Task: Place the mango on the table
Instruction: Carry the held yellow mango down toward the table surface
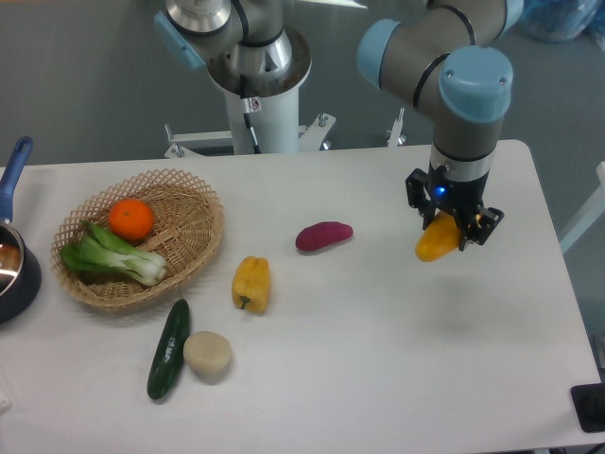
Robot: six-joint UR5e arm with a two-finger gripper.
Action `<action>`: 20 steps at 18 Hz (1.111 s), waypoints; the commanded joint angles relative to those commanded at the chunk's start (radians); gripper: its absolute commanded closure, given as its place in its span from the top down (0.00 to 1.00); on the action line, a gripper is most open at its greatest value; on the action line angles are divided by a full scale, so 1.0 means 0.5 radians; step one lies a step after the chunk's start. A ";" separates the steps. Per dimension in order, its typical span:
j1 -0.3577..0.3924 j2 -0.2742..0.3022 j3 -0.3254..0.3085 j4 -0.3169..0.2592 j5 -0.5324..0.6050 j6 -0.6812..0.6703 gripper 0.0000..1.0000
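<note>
– Where's the smooth, glossy yellow-orange oval mango [435,242]?

– Up in the air on the right side, clamped between the fingers of the black two-finger tool [452,227]. Only its lower, rounded end shows; the upper part is hidden by the tool.

– How is it posed?

– Tilted, its exposed end pointing down and to the left.

– And the large white matte tabletop [378,359] with rounded corners?

– Flat beneath it. The mango hangs clear of the tabletop, with a faint shadow on the surface below.

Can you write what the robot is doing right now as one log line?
gripper: shut on mango | mango: held above table, right side | not yet placed
</note>
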 joint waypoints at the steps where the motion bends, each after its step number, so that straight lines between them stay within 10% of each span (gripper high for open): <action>1: -0.003 -0.009 -0.003 0.003 0.003 -0.003 0.50; 12: -0.068 -0.135 0.028 0.144 0.009 -0.236 0.50; 20: -0.159 -0.294 -0.021 0.463 0.028 -0.543 0.51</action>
